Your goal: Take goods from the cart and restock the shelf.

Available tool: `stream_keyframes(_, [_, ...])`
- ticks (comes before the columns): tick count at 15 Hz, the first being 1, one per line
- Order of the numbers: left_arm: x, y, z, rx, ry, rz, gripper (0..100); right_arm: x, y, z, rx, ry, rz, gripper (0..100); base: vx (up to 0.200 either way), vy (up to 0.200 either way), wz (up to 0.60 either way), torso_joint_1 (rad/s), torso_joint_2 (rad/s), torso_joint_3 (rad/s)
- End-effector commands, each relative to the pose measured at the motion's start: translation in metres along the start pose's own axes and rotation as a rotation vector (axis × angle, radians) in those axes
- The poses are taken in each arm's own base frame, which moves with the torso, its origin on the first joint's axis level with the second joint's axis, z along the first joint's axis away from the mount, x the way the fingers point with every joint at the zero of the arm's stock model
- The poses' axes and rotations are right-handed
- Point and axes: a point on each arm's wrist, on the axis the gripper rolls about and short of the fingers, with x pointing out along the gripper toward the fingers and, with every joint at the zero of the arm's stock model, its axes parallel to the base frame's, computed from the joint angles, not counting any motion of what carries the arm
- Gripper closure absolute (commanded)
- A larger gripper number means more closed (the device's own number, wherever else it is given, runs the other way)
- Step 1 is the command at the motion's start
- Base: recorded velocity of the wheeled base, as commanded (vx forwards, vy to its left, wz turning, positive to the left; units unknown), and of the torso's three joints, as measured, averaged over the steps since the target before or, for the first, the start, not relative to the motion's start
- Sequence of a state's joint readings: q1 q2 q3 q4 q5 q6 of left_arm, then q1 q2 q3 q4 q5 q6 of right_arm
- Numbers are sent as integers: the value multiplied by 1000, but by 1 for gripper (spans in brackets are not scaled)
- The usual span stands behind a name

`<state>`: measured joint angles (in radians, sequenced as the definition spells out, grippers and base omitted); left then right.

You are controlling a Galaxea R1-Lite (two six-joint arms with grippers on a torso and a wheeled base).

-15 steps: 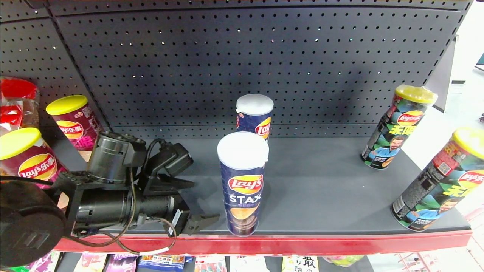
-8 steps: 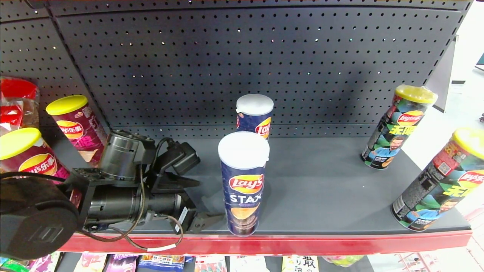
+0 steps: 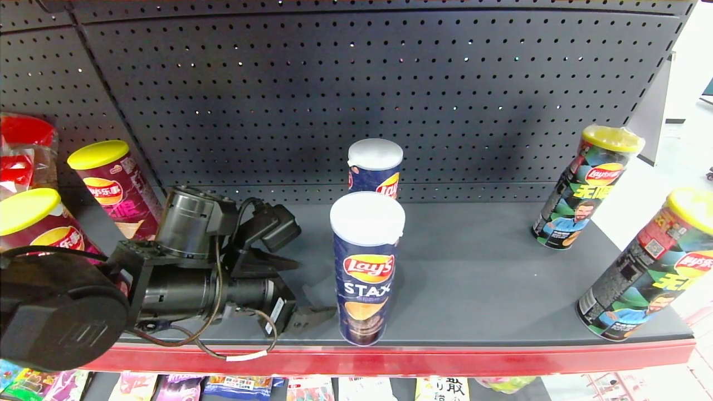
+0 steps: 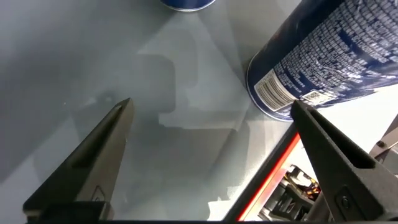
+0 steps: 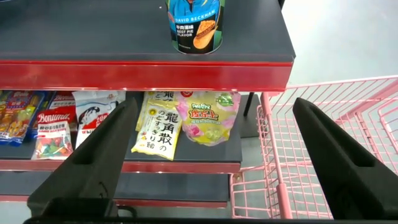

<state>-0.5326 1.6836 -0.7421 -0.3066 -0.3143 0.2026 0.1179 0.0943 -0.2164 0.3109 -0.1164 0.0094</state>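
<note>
A dark blue chips can [image 3: 365, 267] with a white lid stands upright at the front edge of the grey shelf [image 3: 473, 278]. A second blue can [image 3: 374, 167] stands right behind it. My left gripper [image 3: 316, 287] lies low over the shelf just left of the front can, open, with nothing between its fingers. In the left wrist view one fingertip [image 4: 301, 115] sits right at the front can's base [image 4: 311, 68]; touching or not, I cannot tell. My right gripper [image 5: 214, 102] is open and holds nothing, hanging in front of the shelf's red edge [image 5: 143, 74].
Magenta cans with yellow lids [image 3: 114, 178] [image 3: 33, 228] stand left of my arm. Two black-and-green cans [image 3: 590, 184] [image 3: 646, 267] stand at the shelf's right end. Snack bags [image 5: 168, 124] hang on the lower shelf. A pink wire cart [image 5: 323, 143] is beside it.
My left gripper has moved right along the shelf toward the front blue can. That can has shifted slightly to the right.
</note>
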Motion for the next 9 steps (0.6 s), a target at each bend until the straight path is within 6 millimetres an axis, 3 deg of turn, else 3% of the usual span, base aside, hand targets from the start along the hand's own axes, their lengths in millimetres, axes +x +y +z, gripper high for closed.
stream_keyframes(1, [2,-2,1,6,0,-9,0,0,0,0,-1,5,0,0,0,0,0,0,0,0])
stream_keyframes(9, [3,-3,-1,5,8,-13,0,1,0,-1,-1,9,0,0,0,0,0,0,0,0])
